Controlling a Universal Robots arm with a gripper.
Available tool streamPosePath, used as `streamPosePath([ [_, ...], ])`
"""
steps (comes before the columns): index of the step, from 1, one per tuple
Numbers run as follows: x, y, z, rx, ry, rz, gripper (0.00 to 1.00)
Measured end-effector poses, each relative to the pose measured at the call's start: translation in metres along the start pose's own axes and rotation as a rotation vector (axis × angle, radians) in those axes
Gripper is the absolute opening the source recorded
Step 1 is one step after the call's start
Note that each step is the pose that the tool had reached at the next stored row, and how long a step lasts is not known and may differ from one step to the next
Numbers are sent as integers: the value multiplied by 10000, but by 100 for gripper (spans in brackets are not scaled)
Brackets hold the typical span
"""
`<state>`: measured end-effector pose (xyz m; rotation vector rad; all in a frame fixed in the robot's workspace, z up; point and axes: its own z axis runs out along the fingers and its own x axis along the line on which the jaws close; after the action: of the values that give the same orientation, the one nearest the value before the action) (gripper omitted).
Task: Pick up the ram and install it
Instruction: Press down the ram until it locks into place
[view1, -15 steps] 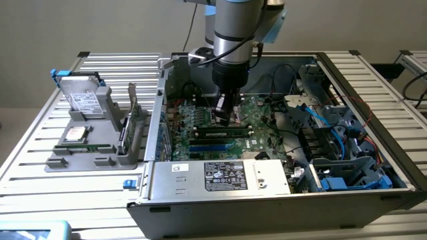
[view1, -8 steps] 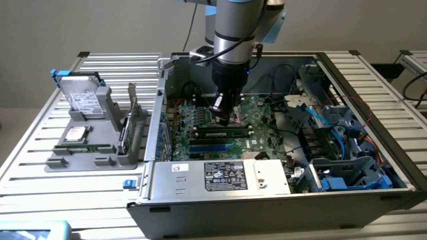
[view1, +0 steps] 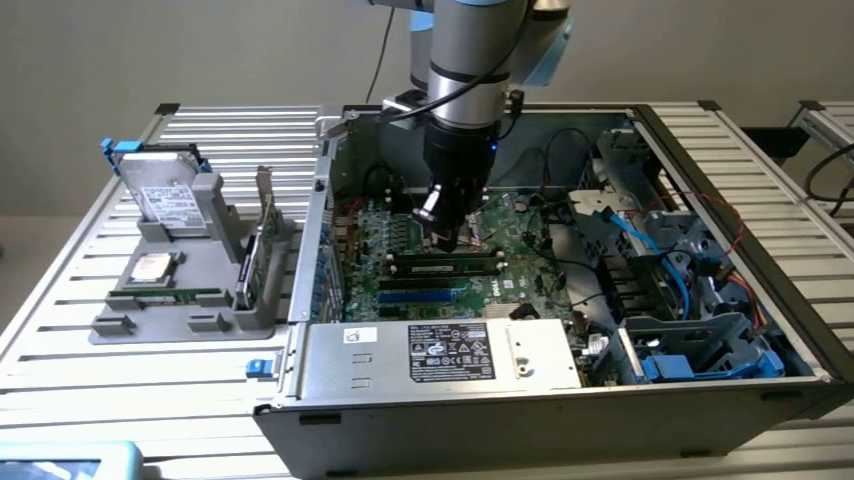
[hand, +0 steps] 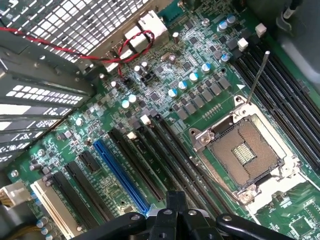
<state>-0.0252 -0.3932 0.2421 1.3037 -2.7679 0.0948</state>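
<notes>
Ram (view1: 445, 266) lies flat-on across the motherboard (view1: 400, 235) inside the open computer case (view1: 561, 400), its long axis running from the exterior view's left to right, seated in or resting on a slot (which of the two I cannot tell). The tool (view1: 441, 240) hangs directly above the stick's middle, just touching or barely clear of it, its fingers pinched together and holding nothing, at the far side of the blue slots (view1: 427, 296).

Robotics lab/test bench: slatted aluminium surface (view1: 80, 320), open PC case (view1: 561, 400) under the robot arm (view1: 474, 60), grey parts fixture (view1: 174, 325) alongside.
</notes>
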Motion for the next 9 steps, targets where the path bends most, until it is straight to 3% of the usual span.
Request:
streamPosePath([
  [9,0,0,0,-125,27,1252,11],
])
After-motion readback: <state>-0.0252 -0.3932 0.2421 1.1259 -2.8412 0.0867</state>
